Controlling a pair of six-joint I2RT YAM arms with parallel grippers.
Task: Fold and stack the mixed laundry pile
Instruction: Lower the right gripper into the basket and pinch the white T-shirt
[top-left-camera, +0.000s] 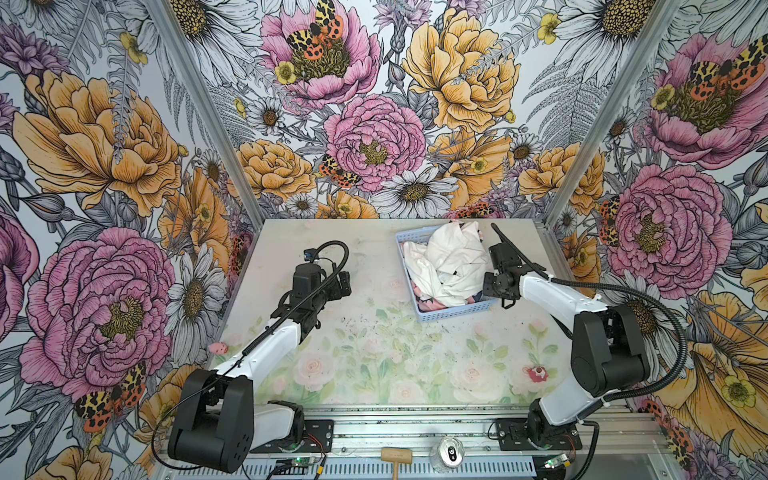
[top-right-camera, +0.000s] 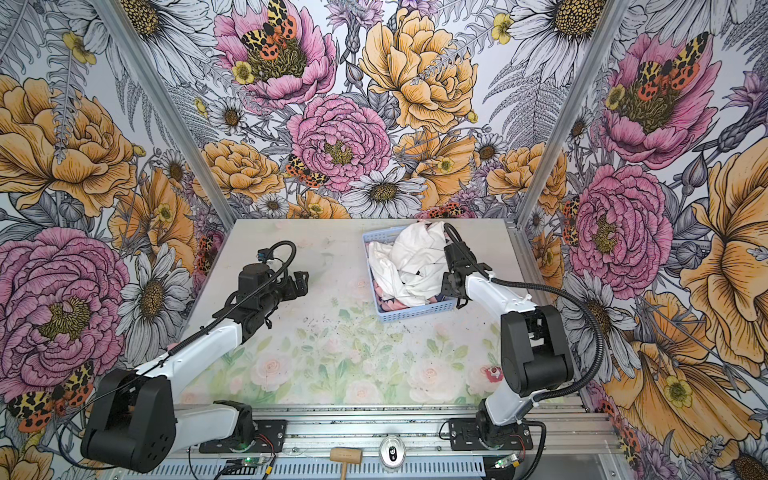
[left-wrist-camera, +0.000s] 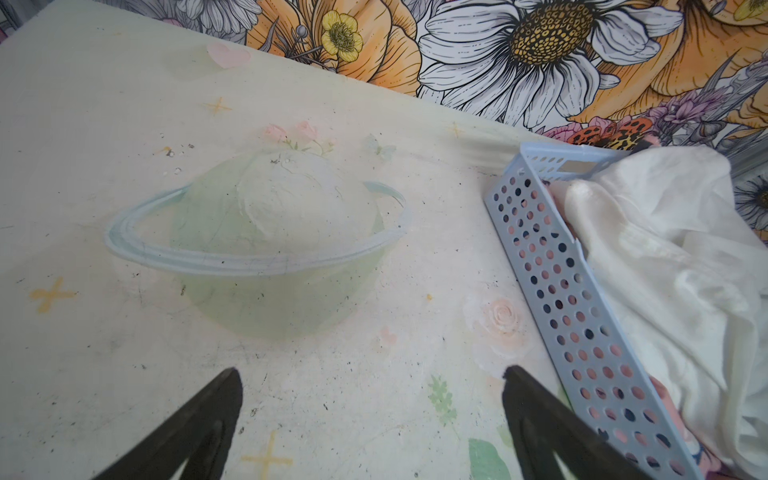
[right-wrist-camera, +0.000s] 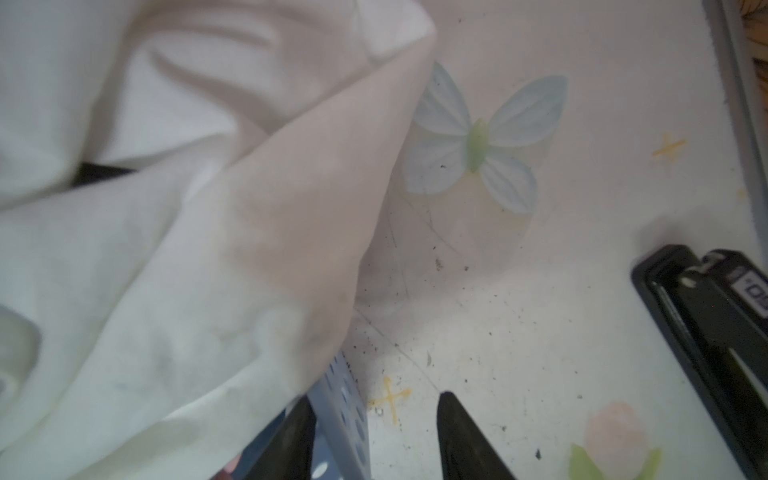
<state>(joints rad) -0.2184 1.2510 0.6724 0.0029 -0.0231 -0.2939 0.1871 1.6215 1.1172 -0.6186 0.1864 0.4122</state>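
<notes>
Nearest me on the front rail (top-left-camera: 415, 432) lie a wooden mallet (top-left-camera: 397, 456) and a silver drink can (top-left-camera: 451, 452). At the back of the tabletop (top-left-camera: 374, 336), just right of centre, the light blue perforated plastic basket (top-left-camera: 455, 316) holds the crumpled white T-shirt (top-left-camera: 451, 257) over the pink printed garment (top-left-camera: 428, 306). My right gripper (right-wrist-camera: 374, 395) straddles its wall, fingers half-narrowed; my left gripper (left-wrist-camera: 372, 370) hovers to its left, fingers spread wide.

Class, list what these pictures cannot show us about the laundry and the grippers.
- pink printed garment: mostly buried under the white T-shirt in the blue basket, both top views.
- right gripper: only fingertips show; the right wrist view's edge cuts the rest.
- left gripper: likewise, left wrist view.
</notes>
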